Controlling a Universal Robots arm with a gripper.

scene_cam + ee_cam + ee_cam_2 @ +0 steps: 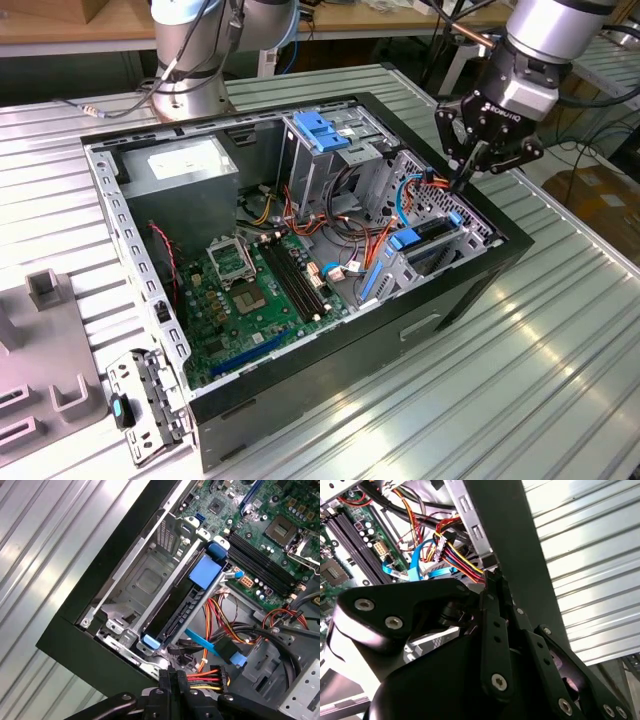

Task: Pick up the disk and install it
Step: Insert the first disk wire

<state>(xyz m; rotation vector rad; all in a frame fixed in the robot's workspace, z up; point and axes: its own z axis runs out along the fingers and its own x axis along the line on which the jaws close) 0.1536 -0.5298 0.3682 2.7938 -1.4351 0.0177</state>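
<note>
The disk [176, 617], dark-sided with blue rails, sits in its bay; the gripper [466, 178] hovers pinched closed on a plug's wires.

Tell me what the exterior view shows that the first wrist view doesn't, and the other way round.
Exterior view: the grey power-supply box with a white sticker, the arm's grey base, and a loose metal bracket with a blue latch on the table.
First wrist view: the stamped metal wall of the empty bay, and a red, yellow and black wire plug by the fingertips.
Both: the green motherboard, the blue-railed drive carrier, and the closed black gripper.
</note>
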